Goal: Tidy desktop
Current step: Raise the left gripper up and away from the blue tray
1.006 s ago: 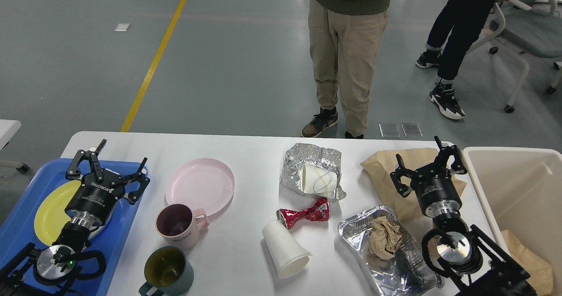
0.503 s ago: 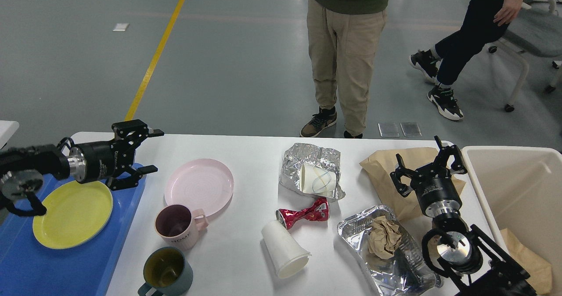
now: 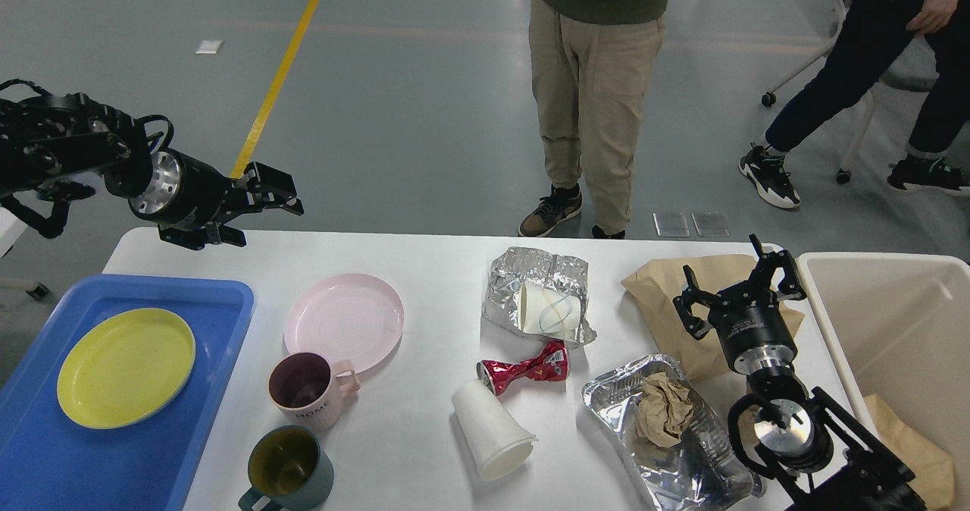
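The large white rectangular desktop (image 3: 424,261) fills the lower view. A beige plastic bin (image 3: 883,306) holds brown paper (image 3: 913,450); a blue plastic tray (image 3: 220,321) holds one yellow plate (image 3: 126,367). Two mugs, two paper cups. Right gripper (image 3: 739,280) spread, empty; left gripper (image 3: 261,211) open, empty.

Both arms black, jointed. Left gripper (image 3: 276,202): black linkage fingers behind a silver ring. Right gripper (image 3: 739,283): black cylindrical body, small white lettering, polished silver collar; black cable loops are seen at each wrist.
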Controlling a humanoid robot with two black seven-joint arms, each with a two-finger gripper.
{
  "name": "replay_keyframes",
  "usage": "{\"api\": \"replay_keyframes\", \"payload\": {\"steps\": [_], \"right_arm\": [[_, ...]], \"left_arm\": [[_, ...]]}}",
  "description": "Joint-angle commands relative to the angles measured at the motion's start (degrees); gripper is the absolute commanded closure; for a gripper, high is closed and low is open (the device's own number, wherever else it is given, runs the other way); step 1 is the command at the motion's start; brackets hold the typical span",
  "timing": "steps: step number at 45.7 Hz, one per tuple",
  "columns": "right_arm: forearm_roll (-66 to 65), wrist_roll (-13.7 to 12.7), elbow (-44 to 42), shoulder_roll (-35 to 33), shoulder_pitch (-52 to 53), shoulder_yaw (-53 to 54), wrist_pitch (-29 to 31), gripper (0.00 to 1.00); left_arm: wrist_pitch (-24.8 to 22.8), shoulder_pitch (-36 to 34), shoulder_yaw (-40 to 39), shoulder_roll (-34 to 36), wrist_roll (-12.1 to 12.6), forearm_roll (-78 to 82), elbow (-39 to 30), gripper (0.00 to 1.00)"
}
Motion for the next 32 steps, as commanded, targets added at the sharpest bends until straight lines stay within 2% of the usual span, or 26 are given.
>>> {"api": "replay_keyframes", "payload": {"steps": [1, 8, 15, 17, 21, 26, 32], "right_arm": [[0.02, 0.0, -0.01, 0.0, 0.01, 0.0, 0.0, 0.0], [0.02, 0.0, -0.01, 0.0, 0.01, 0.0, 0.0, 0.0], [-0.07, 0.0, -0.01, 0.0, 0.01, 0.0, 0.0, 0.0], [-0.07, 0.0, -0.1, 0.0, 0.01, 0.0, 0.0, 0.0], [0.02, 0.0, -0.01, 0.0, 0.01, 0.0, 0.0, 0.0], [0.02, 0.0, -0.01, 0.0, 0.01, 0.0, 0.0, 0.0], [-0.07, 0.0, -0.01, 0.0, 0.01, 0.0, 0.0, 0.0]], "left_arm": [[-0.09, -9.59, 6.07, -4.11, -0.05, -0.01, -4.74, 0.03], [-0.79, -16.19, 8.09, -7.36, -0.05, -0.01, -9.93, 0.03], [-9.14, -21.2, 8.79, -12.89, 0.04, -0.01, -13.36, 0.03], [-11.33, -25.66, 9.5, -16.83, -0.22, -0.01, -17.72, 0.03], [-11.52, -33.58, 10.29, -18.61, -0.84, -0.71, -26.7, 0.03], [-11.34, -41.76, 13.28, -21.86, -1.28, -1.32, -34.35, 0.03], [-9.59, -49.41, 17.75, -24.32, -4.62, -8.34, -42.97, 0.03]]}}
